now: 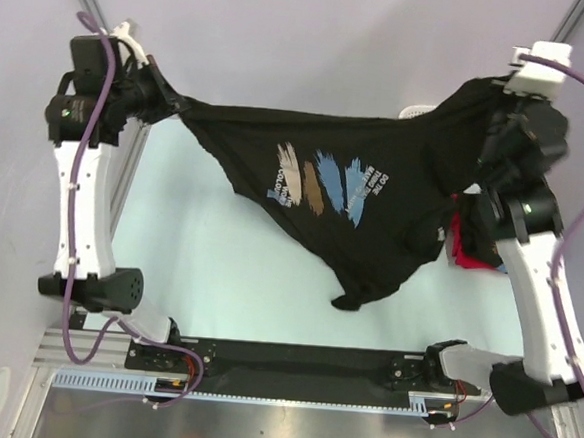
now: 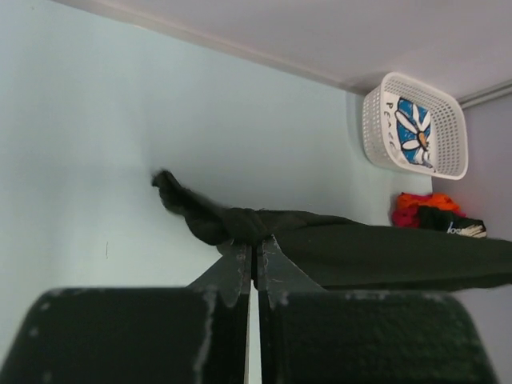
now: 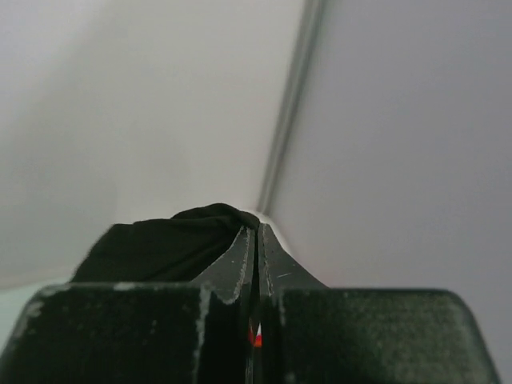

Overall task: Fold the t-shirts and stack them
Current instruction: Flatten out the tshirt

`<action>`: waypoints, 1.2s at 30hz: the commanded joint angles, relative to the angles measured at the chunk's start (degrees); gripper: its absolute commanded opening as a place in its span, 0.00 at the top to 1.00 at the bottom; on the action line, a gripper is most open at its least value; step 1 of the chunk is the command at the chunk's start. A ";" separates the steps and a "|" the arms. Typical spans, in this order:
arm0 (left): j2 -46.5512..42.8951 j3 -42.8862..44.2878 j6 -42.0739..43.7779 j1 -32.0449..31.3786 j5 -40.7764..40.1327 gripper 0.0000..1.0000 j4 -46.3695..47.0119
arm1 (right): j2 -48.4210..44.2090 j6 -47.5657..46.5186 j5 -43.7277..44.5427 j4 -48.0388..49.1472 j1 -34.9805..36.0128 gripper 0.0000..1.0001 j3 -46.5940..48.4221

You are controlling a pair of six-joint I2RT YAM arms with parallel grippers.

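A black t-shirt (image 1: pixel 324 196) with tan, light-blue and white brush strokes hangs stretched above the table between both arms. Its lower end droops to the table near the middle. My left gripper (image 1: pixel 170 102) is shut on one bunched corner, and the left wrist view shows that gripper (image 2: pixel 256 244) pinching the black cloth (image 2: pixel 360 252). On the far right, my right gripper (image 1: pixel 496 103) is shut on the other end. In the right wrist view the black cloth (image 3: pixel 160 248) bulges left of the closed gripper (image 3: pixel 257 232). A red t-shirt (image 1: pixel 461 241) lies at the right, partly hidden.
A white lattice basket (image 2: pixel 376 120) at the far right holds a white daisy-print shirt (image 2: pixel 414 132); the held shirt mostly hides this basket (image 1: pixel 415 112) from above. Beside the red shirt (image 2: pixel 420 204) lies another dark folded piece (image 2: pixel 452 220). Walls close the table on three sides.
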 commanded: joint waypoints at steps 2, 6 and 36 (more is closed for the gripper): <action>6.02 4.34 2.67 -3.82 -0.54 1.00 3.39 | 8.55 20.46 -19.52 -9.62 -8.80 1.00 -3.91; 11.75 8.03 3.11 -4.35 -0.63 1.00 3.30 | 13.30 24.07 -25.41 -7.43 -15.74 1.00 -5.68; 5.33 13.84 -0.67 3.64 5.53 1.00 6.99 | 6.36 17.57 -16.37 -17.09 -10.66 1.00 5.84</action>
